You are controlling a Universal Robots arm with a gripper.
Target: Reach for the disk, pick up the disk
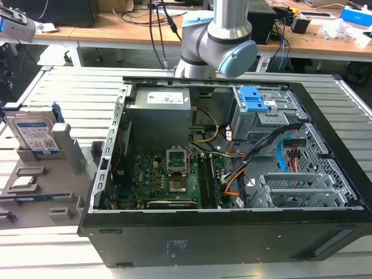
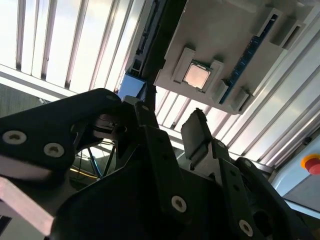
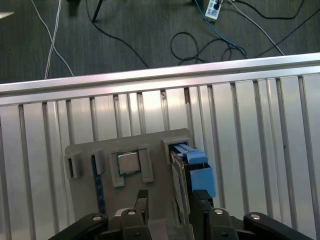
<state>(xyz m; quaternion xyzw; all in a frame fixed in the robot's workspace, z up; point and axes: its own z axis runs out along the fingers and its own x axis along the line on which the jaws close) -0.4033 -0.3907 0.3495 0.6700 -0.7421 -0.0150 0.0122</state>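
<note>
While the disk (image 1: 36, 135) stands slotted beside a chip (image 3: 128, 162), the gripper (image 3: 170, 199) hovers spread, empty.

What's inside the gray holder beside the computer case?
The disk stands upright in one slot of the gray holder, and a processor chip lies in a recess. The disk's lower edge is hidden by the slot.

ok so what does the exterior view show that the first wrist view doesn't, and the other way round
Exterior view: the open computer case with its motherboard, the arm beyond it, and the labelled face of the disk.

First wrist view: the gripper, its jaws open with nothing between them, and cables on the dark floor.

Both: the disk standing on edge in the grey holder, which sits on the slatted table.
</note>
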